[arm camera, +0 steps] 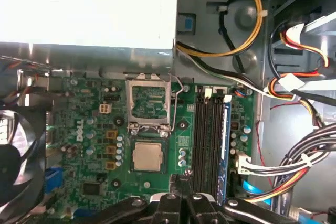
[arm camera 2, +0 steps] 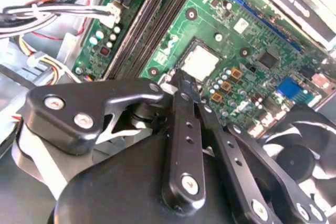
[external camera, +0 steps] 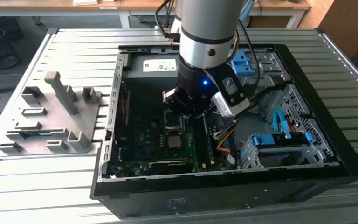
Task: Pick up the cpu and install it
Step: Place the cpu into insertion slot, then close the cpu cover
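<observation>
The cpu is a small silver-grey square lying flat in its socket on the green motherboard; it also shows as the cpu and the cpu. The socket's metal frame stands swung open beside it. My gripper hovers just above the board beside the cpu, between it and the memory slots. In the second wrist view the black fingers meet at the gripper tip with nothing held. In the exterior view the arm reaches down into the open computer case.
The power supply box fills the case's far end. Memory slots and bundled cables lie beside the gripper. A black fan sits close by. A blue drive cage is at the exterior view's right, a grey parts fixture on its left.
</observation>
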`<state>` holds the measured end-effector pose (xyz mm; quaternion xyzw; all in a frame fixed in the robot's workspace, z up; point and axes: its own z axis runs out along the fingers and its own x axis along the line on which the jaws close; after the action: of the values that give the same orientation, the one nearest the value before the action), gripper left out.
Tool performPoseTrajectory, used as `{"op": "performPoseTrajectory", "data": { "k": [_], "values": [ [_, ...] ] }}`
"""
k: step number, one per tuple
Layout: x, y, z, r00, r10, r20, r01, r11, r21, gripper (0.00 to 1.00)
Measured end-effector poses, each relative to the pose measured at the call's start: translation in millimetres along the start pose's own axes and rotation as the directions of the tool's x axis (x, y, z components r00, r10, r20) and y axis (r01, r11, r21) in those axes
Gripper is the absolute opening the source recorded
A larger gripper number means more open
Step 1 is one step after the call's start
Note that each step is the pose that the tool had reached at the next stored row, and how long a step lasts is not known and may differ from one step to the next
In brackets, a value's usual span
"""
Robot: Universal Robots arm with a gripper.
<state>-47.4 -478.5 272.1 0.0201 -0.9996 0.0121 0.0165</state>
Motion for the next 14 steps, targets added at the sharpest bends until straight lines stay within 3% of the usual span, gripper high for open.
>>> {"op": "performPoseTrajectory", "data": {
  "k": [14],
  "values": [
    [0.1,-0.1,-0.6,1.0,0.0,-0.0001,0.0,1.0,-0.0005,0.1]
  ]
}}
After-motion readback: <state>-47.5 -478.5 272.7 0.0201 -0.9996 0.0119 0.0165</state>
